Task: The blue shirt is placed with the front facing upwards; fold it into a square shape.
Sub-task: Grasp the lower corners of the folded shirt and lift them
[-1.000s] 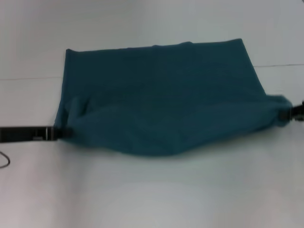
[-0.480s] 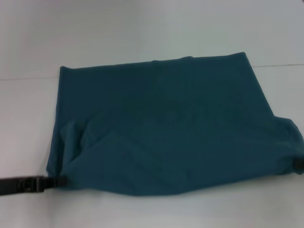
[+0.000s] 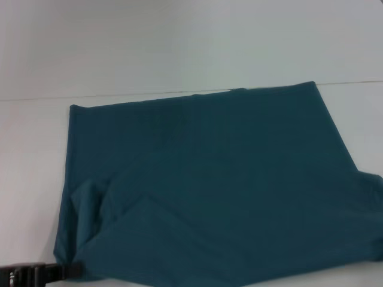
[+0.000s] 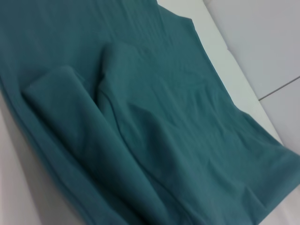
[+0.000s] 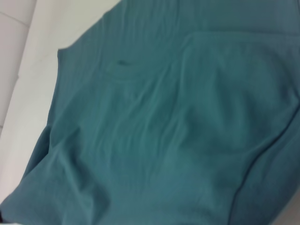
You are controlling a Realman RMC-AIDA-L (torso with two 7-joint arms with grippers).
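Blue shirt (image 3: 209, 185) lies folded on white table (image 3: 179, 48), far edge straight, near layer rumpled w/ a loose fold at its left front corner; no print visible. Left gripper (image 3: 67, 272) at that corner, at the head view's bottom edge, touching the cloth; finger gap can't be told. Right gripper not in view; nothing else on table.

Left gripper (image 3: 67, 272) cut by the head view's lower edge, finger state not discernible, blue shirt (image 3: 215, 191) hem beside it partly cropped, right gripper out of view, chest lettering hidden.
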